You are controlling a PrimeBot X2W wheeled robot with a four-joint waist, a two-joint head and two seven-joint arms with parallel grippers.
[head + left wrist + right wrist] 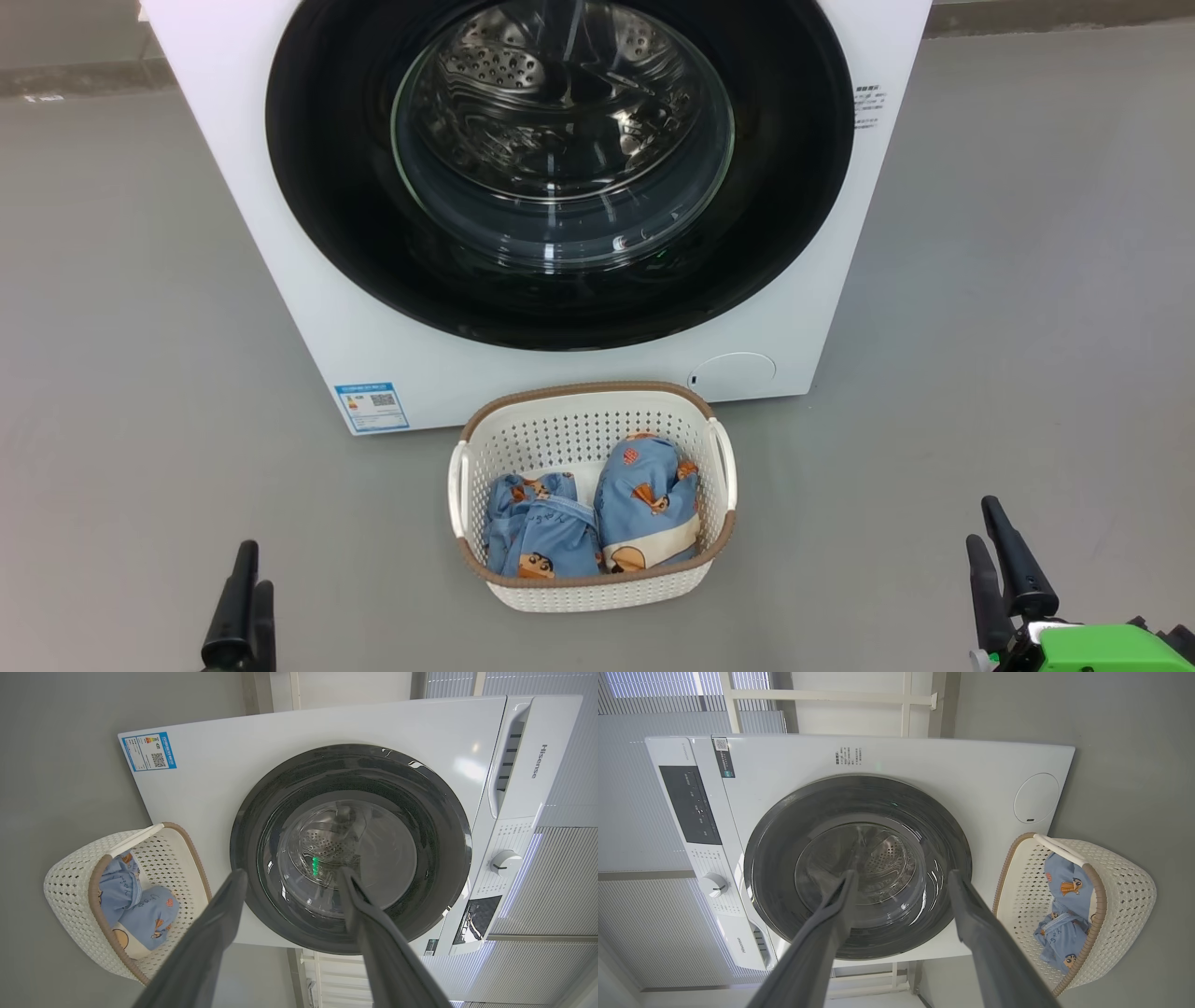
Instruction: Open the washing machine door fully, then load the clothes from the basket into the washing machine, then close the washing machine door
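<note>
The left gripper (255,567) and right gripper (980,521) are hanging released, fingers apart, with the washing machine door (560,159) sitting shut ahead of both (rigid, glossy, probably slippery), likely needing a hook behind its rim.

Glossy black-rimmed glass door (560,177); perforated plastic basket (579,425); cloth clothes (597,523).
</note>
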